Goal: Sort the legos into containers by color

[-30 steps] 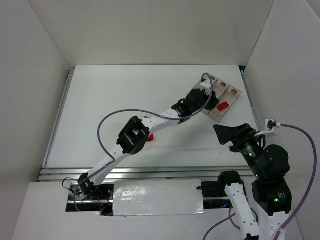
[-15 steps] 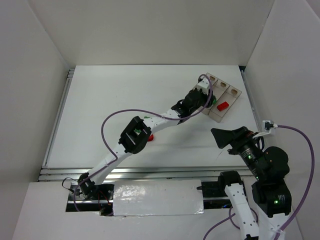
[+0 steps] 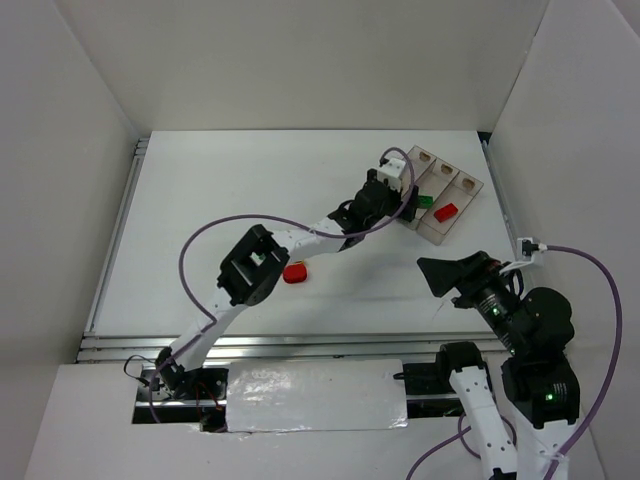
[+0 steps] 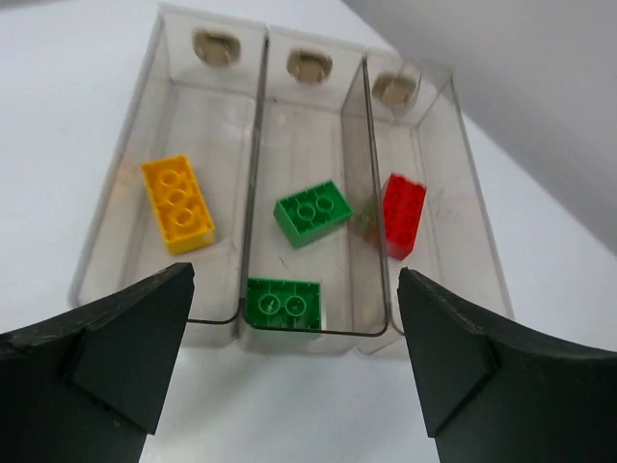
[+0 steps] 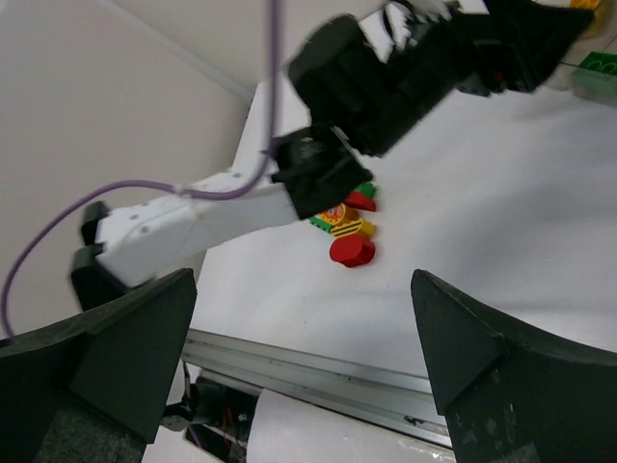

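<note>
legos: hard, light plastic bricks, stiff, smooth-sided so a bit slippery, not fragile. best pinched across the two long flat sides, not the studs. rounded ones will likely roll or squirt out, so take them at mid-height.

tray [image 4: 260, 145] sits at the far right of the table [image 3: 230, 200], three compartments: left has one yellow brick [image 4: 176, 203], middle has two green bricks [image 4: 311, 212], right has one red brick [image 4: 403, 214]. four sorted.

loose pile [image 5: 347, 231] is mid-table beside the left arm [image 3: 300, 240]: red round piece [image 5: 352, 252], yellow striped piece [image 5: 347, 227], orange round piece, green piece [image 5: 321, 223], second red piece [image 5: 362, 201]. at least five visible, maybe more hidden by the arm.

left gripper [image 4: 294, 280] hangs over the tray's near end, jaws spread wide, holding nothing. right gripper [image 5: 304, 280] is well apart from tray and pile, spread wide, empty.
</note>
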`<state>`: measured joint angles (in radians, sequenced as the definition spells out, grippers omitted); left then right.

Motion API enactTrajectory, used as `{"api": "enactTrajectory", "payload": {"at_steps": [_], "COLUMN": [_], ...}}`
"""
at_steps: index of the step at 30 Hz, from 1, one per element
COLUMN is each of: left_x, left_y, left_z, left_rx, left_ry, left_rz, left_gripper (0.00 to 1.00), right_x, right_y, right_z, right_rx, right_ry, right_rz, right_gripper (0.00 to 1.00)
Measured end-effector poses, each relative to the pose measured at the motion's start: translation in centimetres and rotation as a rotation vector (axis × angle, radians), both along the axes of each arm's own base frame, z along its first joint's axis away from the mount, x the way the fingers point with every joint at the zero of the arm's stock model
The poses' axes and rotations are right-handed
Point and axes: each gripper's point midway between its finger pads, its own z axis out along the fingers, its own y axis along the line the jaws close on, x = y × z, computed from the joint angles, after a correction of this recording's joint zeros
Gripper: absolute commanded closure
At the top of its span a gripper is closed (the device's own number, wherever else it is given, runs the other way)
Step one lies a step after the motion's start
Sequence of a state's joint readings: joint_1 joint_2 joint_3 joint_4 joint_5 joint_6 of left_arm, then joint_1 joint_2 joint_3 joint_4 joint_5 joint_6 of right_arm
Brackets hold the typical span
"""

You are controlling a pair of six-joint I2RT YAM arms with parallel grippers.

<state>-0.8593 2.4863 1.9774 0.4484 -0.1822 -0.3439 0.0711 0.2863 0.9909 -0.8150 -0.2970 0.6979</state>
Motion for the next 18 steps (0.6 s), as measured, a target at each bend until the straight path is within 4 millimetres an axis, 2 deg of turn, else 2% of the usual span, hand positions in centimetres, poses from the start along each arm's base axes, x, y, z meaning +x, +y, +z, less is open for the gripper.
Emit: {"api": "enactTrajectory", "payload": {"at_steps": [2, 4, 6, 8, 10, 11, 13, 14, 16, 18], "left_x": [-0.5, -0.9, -1.8, -3.2, -4.5, -5.3, -6.5, -7.2, -9.3, -12.2], "left_y": [1.4, 3.4, 6.1, 10.4, 15.3, 18.4, 24.9, 28.2, 34.4, 38.2], "left_z": [3.4, 8.6, 15.4, 22.0, 26.8, 28.5, 29.8, 29.3, 26.4, 22.6], "left_rx": [-0.01, -0.029, -0.07, -0.113, -0.166, -0.186, -0.204, -0.196, -0.139, -0.063], "left_ry": [-0.014, -0.032, -0.065, -0.07, -0.051, -0.022, 0.036, 0.066, 0.141, 0.222], "left_rz": [0.033, 0.084, 0.145, 0.236, 0.33, 0.384, 0.507, 0.57, 0.703, 0.775], "left_gripper": [0.0, 0.01, 0.0, 0.01, 0.0, 0.0, 0.0, 0.0, 0.0, 0.01], "right_x": [0.3, 0.8, 1.4, 2.4, 3.5, 4.3, 5.7, 6.6, 7.5, 8.0], "right_y": [0.1, 0.3, 0.7, 1.1, 1.3, 1.5, 1.8, 2.2, 3.9, 6.2], "right_z": [-0.3, -0.7, -1.5, -2.9, -4.2, -5.2, -6.8, -7.8, -9.5, -11.2], "right_rx": [-0.003, -0.007, -0.007, -0.008, -0.009, -0.012, -0.018, -0.029, -0.067, -0.145], "right_ry": [0.012, 0.022, 0.037, 0.077, 0.123, 0.157, 0.225, 0.268, 0.333, 0.401], "right_rz": [0.007, 0.019, 0.039, 0.061, 0.074, 0.079, 0.089, 0.1, 0.15, 0.203], "right_gripper": [0.0, 0.01, 0.0, 0.0, 0.0, 0.0, 0.01, 0.0, 0.0, 0.0]}}
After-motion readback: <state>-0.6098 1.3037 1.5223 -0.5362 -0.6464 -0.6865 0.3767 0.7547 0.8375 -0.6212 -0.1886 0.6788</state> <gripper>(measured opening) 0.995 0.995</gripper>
